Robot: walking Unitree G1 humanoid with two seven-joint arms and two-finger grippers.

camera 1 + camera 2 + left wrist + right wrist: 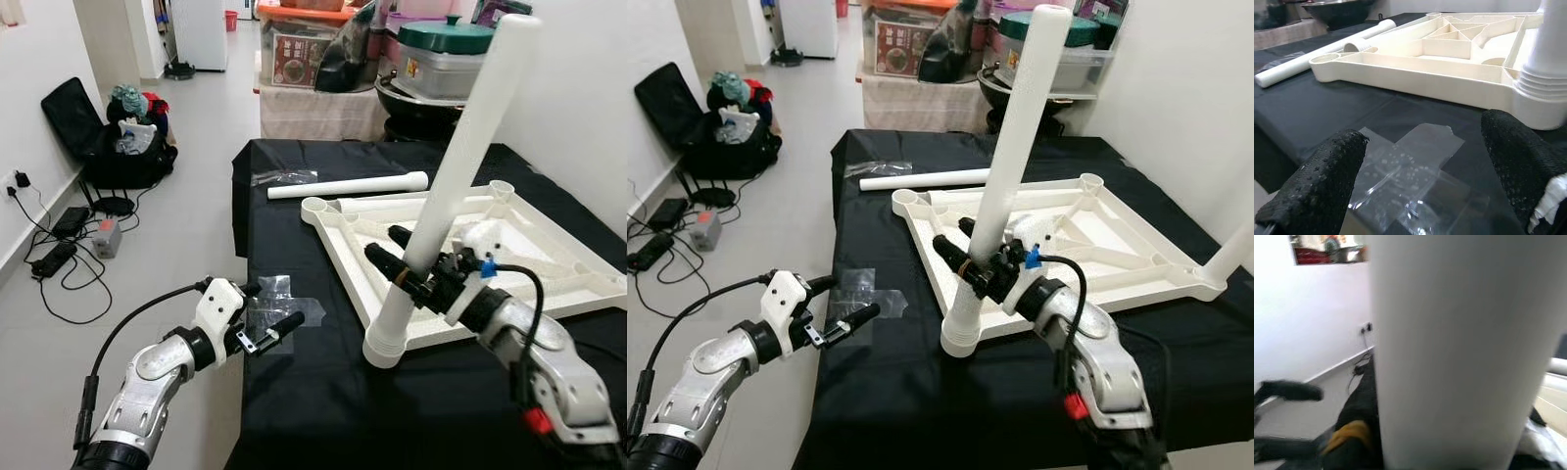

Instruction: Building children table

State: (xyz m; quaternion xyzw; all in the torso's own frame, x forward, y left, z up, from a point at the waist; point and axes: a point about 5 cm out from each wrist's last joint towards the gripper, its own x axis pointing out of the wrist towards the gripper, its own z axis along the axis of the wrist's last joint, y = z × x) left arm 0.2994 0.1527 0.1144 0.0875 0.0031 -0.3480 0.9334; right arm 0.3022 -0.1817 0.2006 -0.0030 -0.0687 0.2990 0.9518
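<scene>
The right tool (404, 262) has its two black fingers closed round the lower part of a white leg (460, 162), which stands tilted in the near corner socket of the tabletop (549, 257); the right wrist view looks straight onto that leg from close by. The tabletop lies upside down, ribs up, on the black-covered bench (323, 392), and the leg's ribbed collar (385, 343) sits at the corner, though whether it is fully seated cannot be told, and the lean suggests it is not yet home. The left tool (277, 313) hovers with fingers apart and nothing between them, over the bench's near left edge, just above a sheet of clear plastic wrap (1410, 171). A second leg (348, 186) lies loose on the bench beyond the tabletop's far left corner, near another scrap of wrap (284, 177). In the right eye view a white leg-like piece (1234, 257) slants away from the right corner, so one leg may already be fitted there. By my reckoning the job is partway along: one leg is going in now, two lie waiting, and the far sockets (501, 188) look open, with the turn upright to follow.
</scene>
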